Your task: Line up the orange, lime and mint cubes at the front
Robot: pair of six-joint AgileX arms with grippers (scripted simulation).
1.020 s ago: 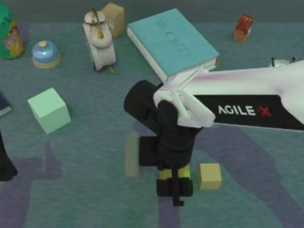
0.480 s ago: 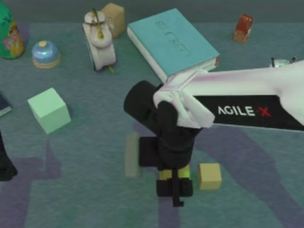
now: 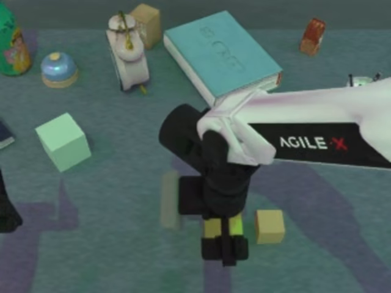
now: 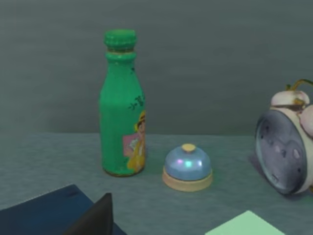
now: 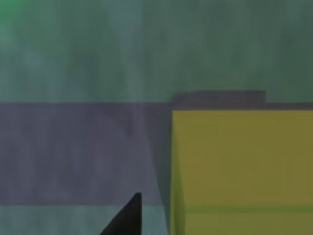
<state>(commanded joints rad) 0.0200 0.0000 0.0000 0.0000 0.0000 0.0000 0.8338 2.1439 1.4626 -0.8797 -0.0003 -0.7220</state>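
Note:
At the front of the table the lime cube (image 3: 223, 227) sits under my right gripper (image 3: 224, 247), which straddles it with its jaws open. In the right wrist view the lime cube (image 5: 239, 166) fills one side, and one dark fingertip (image 5: 129, 215) stands clear of its face with a gap between. The small orange cube (image 3: 269, 226) rests just to the right of the lime cube. The large mint cube (image 3: 62, 141) sits far off at mid-left, and its corner (image 4: 247, 224) shows in the left wrist view. My left gripper (image 3: 5, 210) is parked at the left edge, open.
Along the back stand a green bottle (image 3: 12, 43), a bell (image 3: 58, 68), an alarm clock (image 3: 128, 52), a tan block (image 3: 146, 23), a teal book (image 3: 223, 55) and a red-orange object (image 3: 313, 36). A dark blue item (image 3: 3, 134) lies at the left edge.
More of the lime cube's top now shows beneath my right gripper, and the gripper's dark tip has moved slightly toward the front. The cubes and the left arm have not moved.

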